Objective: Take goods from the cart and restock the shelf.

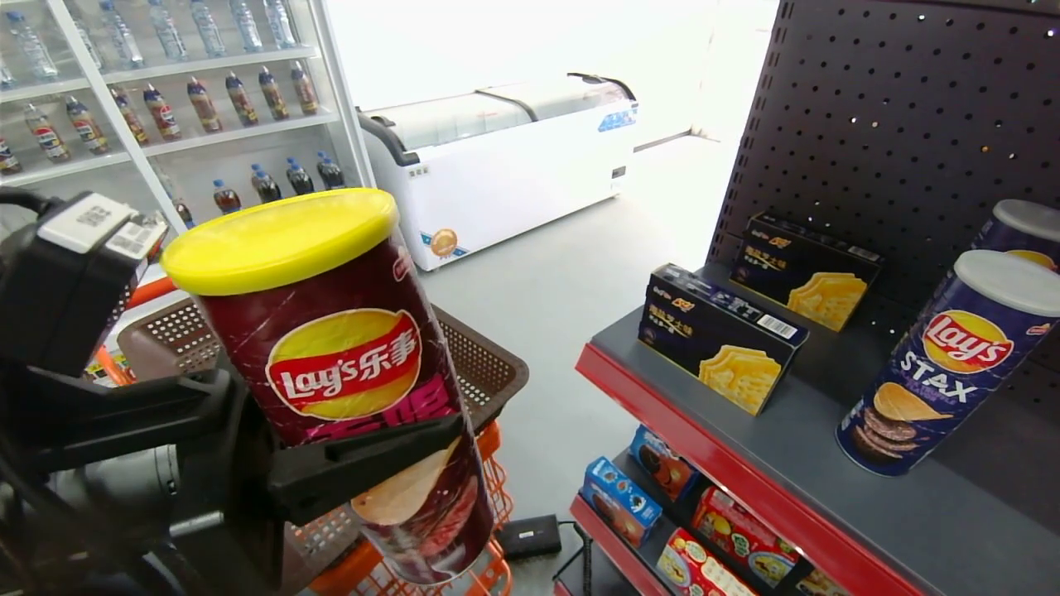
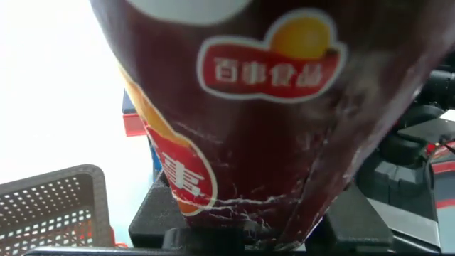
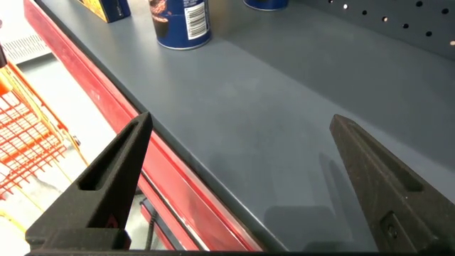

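Left gripper [image 1: 377, 459] is clamped on the yellow-lidded chips can [image 1: 331, 348], held up over the cart [image 1: 484, 368]. Right gripper [image 3: 238, 153] hangs wide open just above the grey shelf [image 3: 298, 85].

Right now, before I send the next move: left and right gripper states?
Left gripper: closed on the chip can.
Right gripper: fingers open, holding nothing, above the shelf.
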Robot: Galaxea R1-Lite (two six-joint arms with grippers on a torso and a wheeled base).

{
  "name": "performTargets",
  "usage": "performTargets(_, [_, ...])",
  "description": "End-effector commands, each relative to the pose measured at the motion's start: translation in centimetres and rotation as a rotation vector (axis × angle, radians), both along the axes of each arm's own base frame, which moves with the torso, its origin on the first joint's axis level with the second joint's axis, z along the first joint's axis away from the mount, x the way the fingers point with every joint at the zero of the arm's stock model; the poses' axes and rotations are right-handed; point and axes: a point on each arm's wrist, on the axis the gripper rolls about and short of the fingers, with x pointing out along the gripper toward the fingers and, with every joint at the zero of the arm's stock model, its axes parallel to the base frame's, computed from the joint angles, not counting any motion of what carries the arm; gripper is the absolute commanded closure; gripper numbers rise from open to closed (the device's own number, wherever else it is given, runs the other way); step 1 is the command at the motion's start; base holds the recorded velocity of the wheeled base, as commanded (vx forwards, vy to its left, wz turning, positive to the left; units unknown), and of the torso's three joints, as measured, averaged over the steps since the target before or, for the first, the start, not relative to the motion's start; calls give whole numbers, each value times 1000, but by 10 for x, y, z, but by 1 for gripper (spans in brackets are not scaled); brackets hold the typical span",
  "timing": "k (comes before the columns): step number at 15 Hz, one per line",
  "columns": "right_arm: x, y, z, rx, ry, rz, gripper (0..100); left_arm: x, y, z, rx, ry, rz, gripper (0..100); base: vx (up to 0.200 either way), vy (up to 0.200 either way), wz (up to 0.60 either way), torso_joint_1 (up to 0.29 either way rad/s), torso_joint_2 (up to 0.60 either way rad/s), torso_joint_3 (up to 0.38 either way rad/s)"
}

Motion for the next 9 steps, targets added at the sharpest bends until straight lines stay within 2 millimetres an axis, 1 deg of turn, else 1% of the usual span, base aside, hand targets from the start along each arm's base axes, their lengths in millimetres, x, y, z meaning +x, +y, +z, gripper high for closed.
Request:
performTargets(1, [0,0,0,0,1,1,0,-12,3,-6,4,6,-21,100,0,0,0,0,0,0])
performTargets(3, [0,0,0,0,1,1,0,-18,3,-12,12,18,-43,100,0,0,0,0,0,0])
performTargets(9, [0,0,0,-1,1,1,0,-21,4,-13,14,11,-49,100,0,0,-600,4,5,2])
